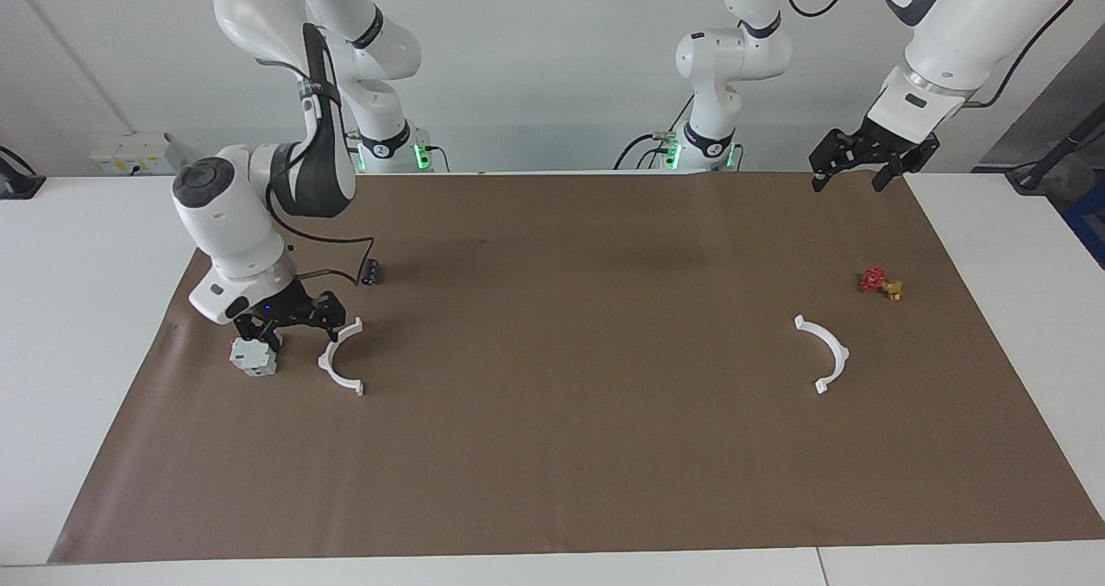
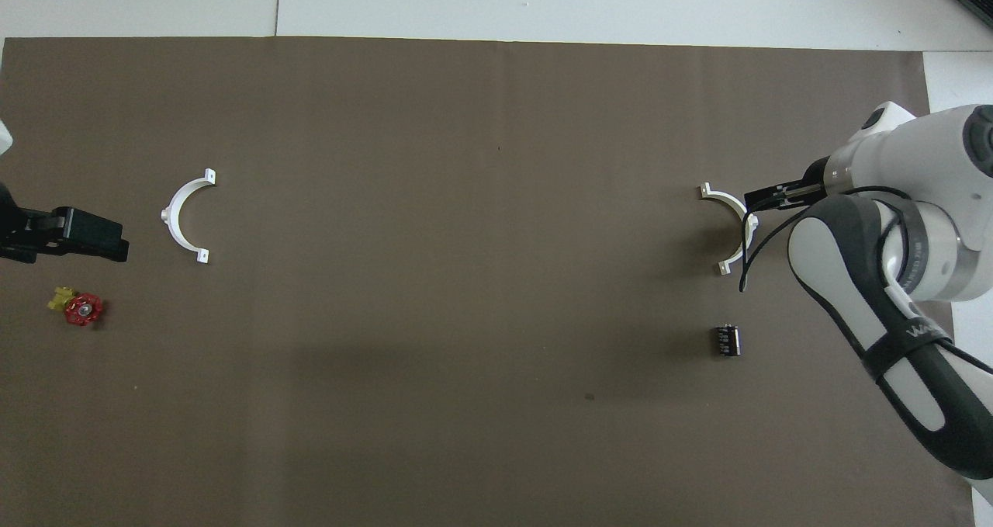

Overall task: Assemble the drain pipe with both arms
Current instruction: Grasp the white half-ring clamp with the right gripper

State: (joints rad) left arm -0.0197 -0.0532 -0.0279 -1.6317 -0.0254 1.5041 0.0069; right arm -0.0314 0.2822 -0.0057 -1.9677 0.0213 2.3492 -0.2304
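Note:
Two white half-circle arcs of the drain pipe lie apart on the brown mat. One arc (image 1: 332, 372) (image 2: 729, 199) lies toward the right arm's end, beside a grey-white boxy block (image 1: 253, 357). My right gripper (image 1: 298, 327) is open and low over the gap between block and arc, holding nothing. In the overhead view the right arm hides the block. The other arc (image 1: 837, 347) (image 2: 168, 216) lies toward the left arm's end. My left gripper (image 1: 850, 180) (image 2: 77, 232) is open and empty, waiting high over the mat at that end.
A small black cylinder (image 1: 372, 270) (image 2: 727, 340) lies nearer to the robots than the right arm's arc. A red and yellow valve piece (image 1: 880, 283) (image 2: 77, 308) lies nearer to the robots than the left arm's arc. The brown mat (image 1: 561, 448) covers the table's middle.

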